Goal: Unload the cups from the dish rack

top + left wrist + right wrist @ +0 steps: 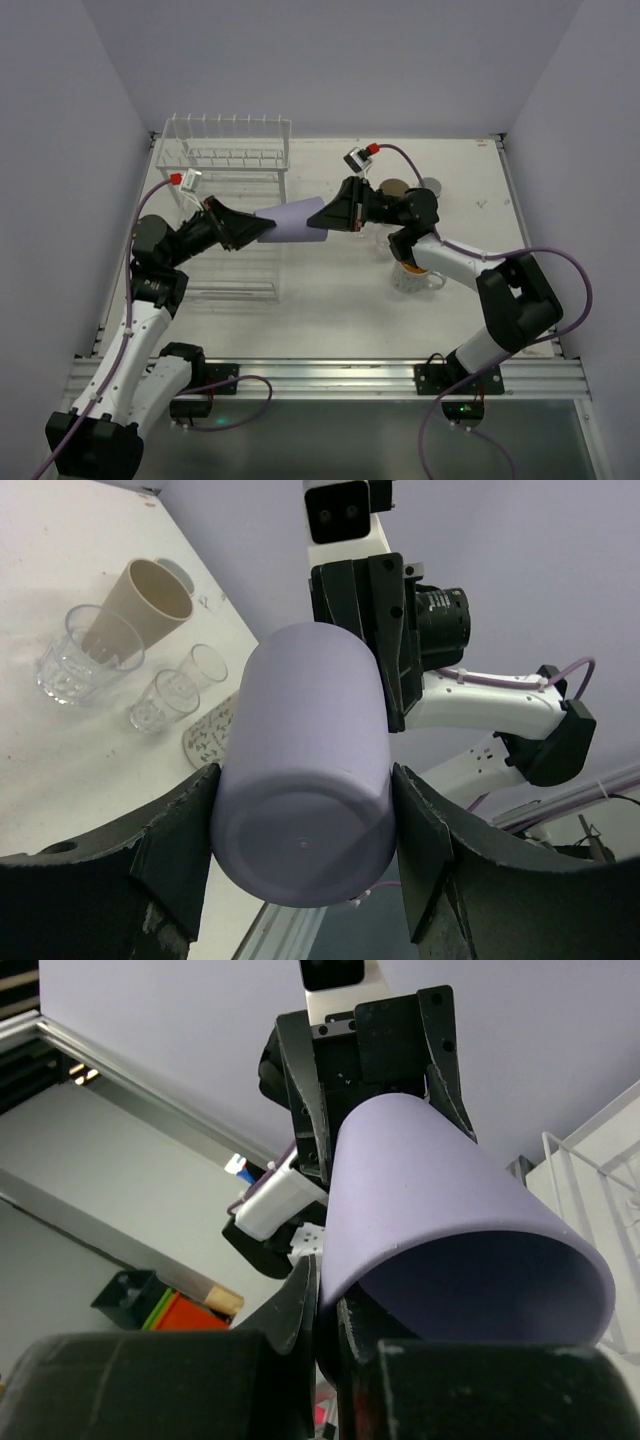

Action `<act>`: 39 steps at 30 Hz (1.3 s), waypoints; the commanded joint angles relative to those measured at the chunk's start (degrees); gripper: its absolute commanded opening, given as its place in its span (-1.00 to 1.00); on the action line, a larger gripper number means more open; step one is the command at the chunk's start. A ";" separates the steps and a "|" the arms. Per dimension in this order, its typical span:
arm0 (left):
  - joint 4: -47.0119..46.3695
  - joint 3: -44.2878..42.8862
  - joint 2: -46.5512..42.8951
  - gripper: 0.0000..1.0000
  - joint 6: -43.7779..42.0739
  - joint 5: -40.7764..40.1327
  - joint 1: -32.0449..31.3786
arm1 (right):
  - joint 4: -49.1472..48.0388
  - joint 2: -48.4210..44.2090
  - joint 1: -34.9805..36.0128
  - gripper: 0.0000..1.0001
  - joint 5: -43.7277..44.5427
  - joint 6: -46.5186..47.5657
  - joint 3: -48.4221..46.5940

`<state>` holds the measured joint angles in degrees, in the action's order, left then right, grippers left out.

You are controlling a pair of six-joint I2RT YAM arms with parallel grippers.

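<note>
The lavender cup (295,222) hangs level in the air between both arms, right of the dish rack (230,152). My left gripper (258,230) is shut on its closed base end, one finger on each side, as the left wrist view shows (302,785). My right gripper (332,215) is shut on the rim of its open end, one finger inside and one outside (332,1285). The cup shows large in both wrist views (310,700) (430,1200). No cups show in the rack.
The white mug with an orange inside (412,275) stands under the right arm. The tan tumbler (150,592) lies behind a large clear glass (85,658), with two small glasses (165,695) beside them. The rack's lower basket (235,275) is under the left arm.
</note>
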<state>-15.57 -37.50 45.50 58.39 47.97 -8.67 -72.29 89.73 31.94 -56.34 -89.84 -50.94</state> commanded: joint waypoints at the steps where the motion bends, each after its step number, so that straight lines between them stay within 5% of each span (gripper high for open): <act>1: -4.21 0.50 0.82 -1.00 1.38 4.32 -0.12 | -4.53 -0.26 0.40 -1.00 -1.23 -0.34 -3.64; 4: -3.50 0.14 1.79 -0.22 0.67 5.56 -0.12 | -0.86 -1.49 0.40 -1.00 -1.93 1.77 -3.29; 5: -3.33 -0.03 1.96 0.27 0.24 5.56 -0.12 | 0.47 -2.10 0.40 -1.00 -2.20 3.78 -3.03; 9: 6.21 -3.98 1.79 1.00 -6.67 3.90 -0.12 | 18.88 -8.24 0.22 -1.00 -1.94 17.12 -1.97; 13: 20.73 -11.36 1.70 1.00 -18.64 -3.39 -0.03 | 62.41 -17.82 0.22 -1.00 7.43 41.72 -8.36; 22: 43.87 -23.50 3.20 1.00 -35.44 -26.51 -0.04 | 110.89 -16.35 0.48 -1.00 35.83 64.96 -26.99; 27: 45.80 -23.33 3.63 1.00 -37.12 -28.71 -0.12 | 122.55 -13.18 2.94 -1.00 50.51 69.62 -30.36; 39: 48.79 -22.80 4.25 1.00 -36.94 -32.67 -0.03 | 131.18 -5.98 10.41 -1.00 62.83 70.07 -31.24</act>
<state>31.20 -59.33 50.06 22.87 17.67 -8.75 54.96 81.52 40.84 1.28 -21.32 -80.14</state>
